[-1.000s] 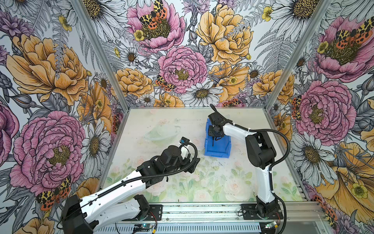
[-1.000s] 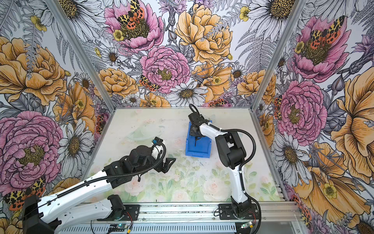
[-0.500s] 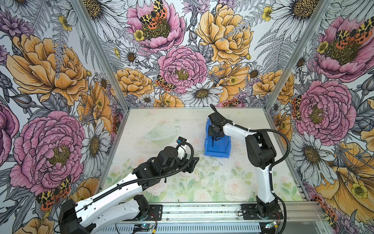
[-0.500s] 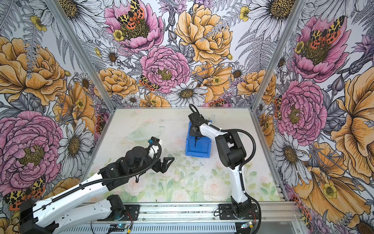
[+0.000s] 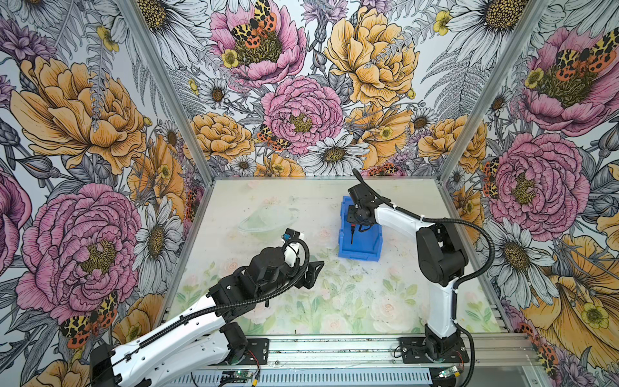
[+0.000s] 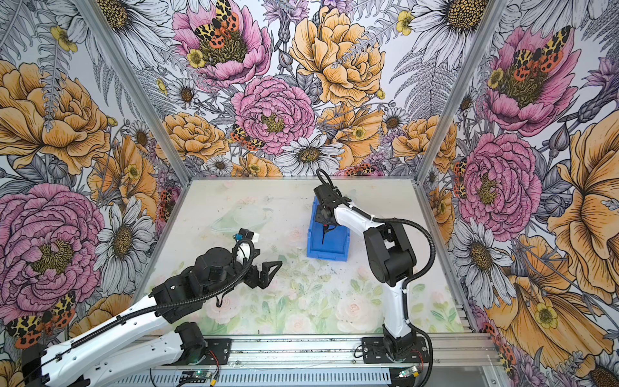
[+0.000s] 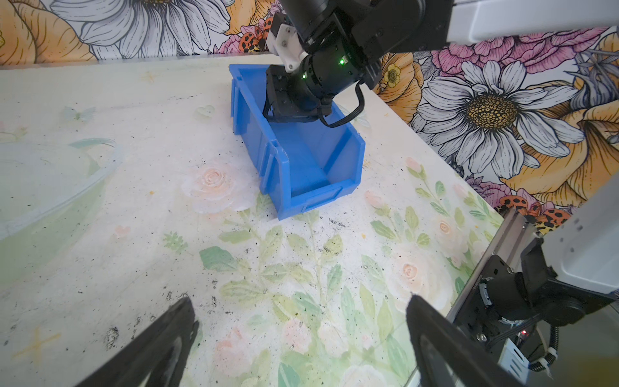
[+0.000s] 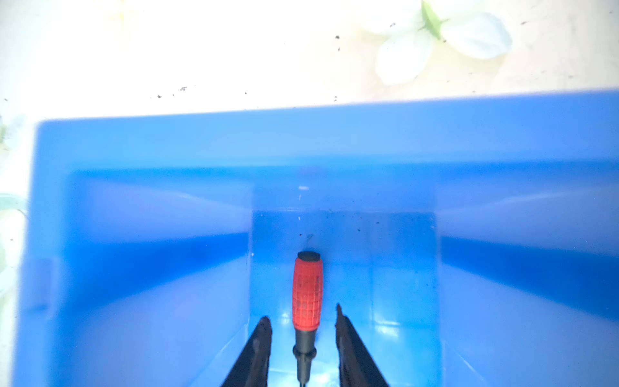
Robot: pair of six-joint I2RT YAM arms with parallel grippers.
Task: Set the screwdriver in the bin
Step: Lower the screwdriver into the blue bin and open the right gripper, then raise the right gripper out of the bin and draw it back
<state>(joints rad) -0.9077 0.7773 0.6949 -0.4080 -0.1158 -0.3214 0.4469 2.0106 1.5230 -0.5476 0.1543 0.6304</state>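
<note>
The screwdriver (image 8: 307, 291), with a red handle and a dark shaft, is inside the blue bin (image 8: 301, 140). It sits between the fingers of my right gripper (image 8: 302, 315), which is open, with a gap on each side of the handle. In both top views the screwdriver (image 5: 352, 234) (image 6: 324, 234) shows just below the right gripper (image 5: 354, 227), which reaches down into the bin (image 5: 358, 254) (image 6: 326, 255). My left gripper (image 5: 316, 273) (image 7: 299, 301) is open and empty. It hovers over the table, left of and nearer than the bin (image 7: 278, 167).
A faint clear dish outline (image 5: 268, 219) lies on the floral mat left of the bin. Floral walls close in the table on three sides. A metal rail (image 5: 335, 348) with the arm bases runs along the near edge.
The right jaws have parted off the screwdriver inside the bin. The left arm has drawn back toward the near left, away from the bin.
</note>
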